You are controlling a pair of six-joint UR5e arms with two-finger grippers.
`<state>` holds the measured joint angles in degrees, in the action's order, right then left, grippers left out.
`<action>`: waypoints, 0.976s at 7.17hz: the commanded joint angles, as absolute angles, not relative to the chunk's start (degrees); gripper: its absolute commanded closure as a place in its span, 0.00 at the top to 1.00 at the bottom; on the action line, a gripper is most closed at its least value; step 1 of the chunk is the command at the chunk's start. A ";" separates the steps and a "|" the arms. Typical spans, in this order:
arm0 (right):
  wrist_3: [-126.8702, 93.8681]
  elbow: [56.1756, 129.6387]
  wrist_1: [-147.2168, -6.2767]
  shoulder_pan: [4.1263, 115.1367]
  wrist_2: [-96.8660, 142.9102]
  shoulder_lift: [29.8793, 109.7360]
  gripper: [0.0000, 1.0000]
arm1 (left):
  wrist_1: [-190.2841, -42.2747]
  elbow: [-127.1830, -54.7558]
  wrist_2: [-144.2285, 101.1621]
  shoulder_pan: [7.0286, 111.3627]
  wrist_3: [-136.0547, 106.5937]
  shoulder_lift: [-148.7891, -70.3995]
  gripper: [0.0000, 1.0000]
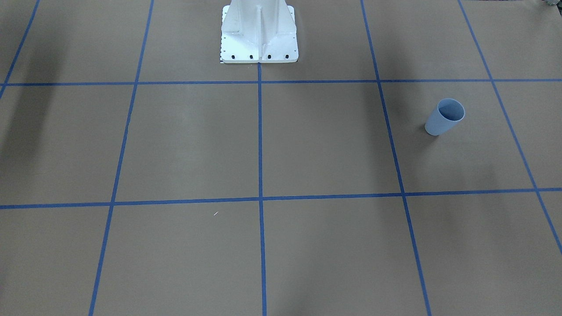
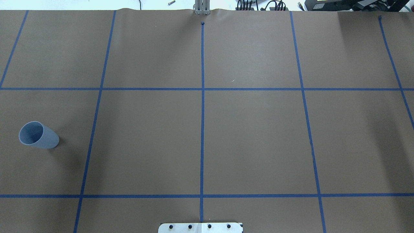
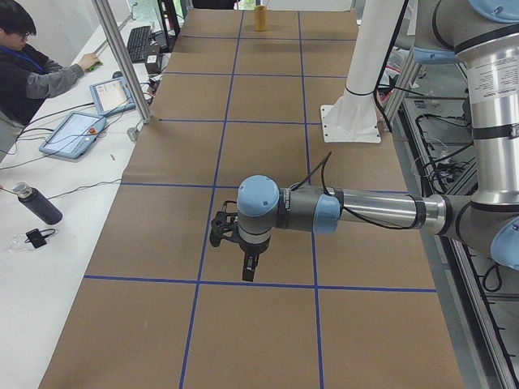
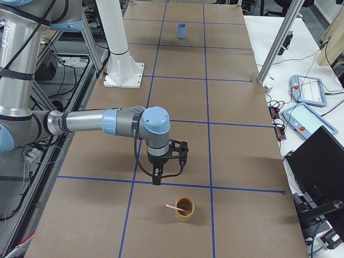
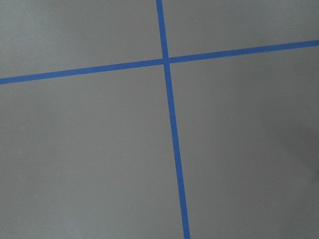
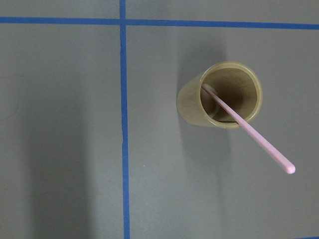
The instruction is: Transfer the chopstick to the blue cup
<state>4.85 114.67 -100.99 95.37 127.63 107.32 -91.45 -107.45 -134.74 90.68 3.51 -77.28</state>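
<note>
The pale blue cup stands upright and empty on the brown table, at the left in the overhead view and far off in the exterior right view. The salmon-pink chopstick leans in a tan cup, its top sticking out over the rim; it also shows in the exterior right view. My right gripper hangs above the table, a little short of the tan cup. My left gripper points down over bare table. I cannot tell whether either is open or shut.
The white robot pedestal stands at the table's robot-side edge. Blue tape lines grid the table. An operator, tablets and a bottle are at a white side table. An aluminium post stands at the table's far edge.
</note>
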 commanded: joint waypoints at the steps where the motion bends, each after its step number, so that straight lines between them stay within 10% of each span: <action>1: 4.92 115.31 -100.99 95.36 127.97 107.32 1.00 | -91.58 -108.02 -134.48 90.79 3.60 -77.69 0.98; 7: 4.83 114.17 -88.28 96.59 133.49 104.06 1.00 | -95.88 -106.09 -134.91 90.97 3.51 -85.94 0.98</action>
